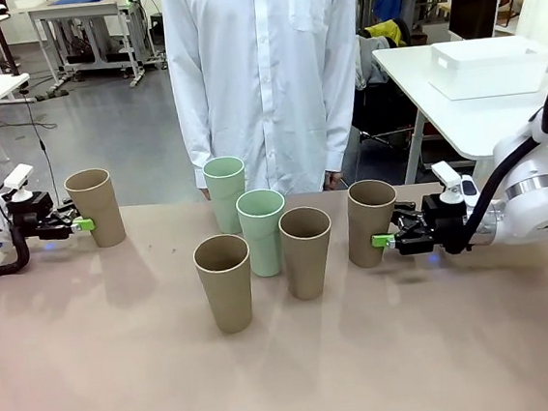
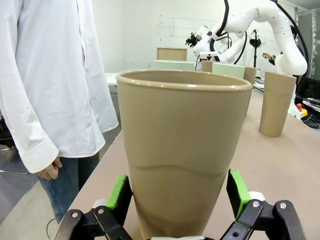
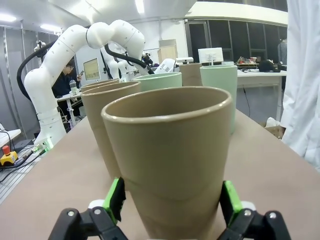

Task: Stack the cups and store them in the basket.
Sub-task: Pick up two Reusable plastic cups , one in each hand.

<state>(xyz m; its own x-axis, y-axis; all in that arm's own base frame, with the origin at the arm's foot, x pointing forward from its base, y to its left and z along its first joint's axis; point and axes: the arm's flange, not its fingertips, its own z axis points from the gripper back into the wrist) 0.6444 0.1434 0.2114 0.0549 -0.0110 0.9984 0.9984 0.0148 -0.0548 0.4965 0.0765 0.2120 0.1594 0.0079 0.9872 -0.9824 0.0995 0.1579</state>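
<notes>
1. the left gripper [image 1: 84,224] stands wide open with the far-left tan cup [image 1: 96,207] between its fingers, low on the wall, and it has hold of nothing. in the left wrist view the green pads [image 2: 119,196] sit just beside the cup on either side; whether they touch i cannot tell.
2. the right gripper [image 1: 384,240] is likewise fully spread around the lower part of the right-hand tan cup [image 1: 372,221], with nothing clamped.
3. four more cups stand upright mid-table: the rear mint cup [image 1: 225,193], the front mint cup [image 1: 262,231], the front tan cup [image 1: 224,281] and the middle tan cup [image 1: 307,251].
4. the basket [image 1: 489,73] sits on the white side table [image 1: 460,120] at the far right, well apart from the cups.
5. the step in hand looks like the grasp. close both pads evenly on a centred cup, so neither finger shoves it across the table [image 1: 414,347].
6. the hold is low on a tall, tapered wall, so the cup may tip. squeeze firmly and lift straight up before travelling.
7. the right-hand tan cup stands near the middle tan cup, so raise it above the neighbouring rims before moving sideways.
8. to nest, line up the axes, keep the cup mouth-up and lower it straight down.
9. move one arm at a time toward the middle, and mind the person [image 1: 261,71] at the far edge.
</notes>
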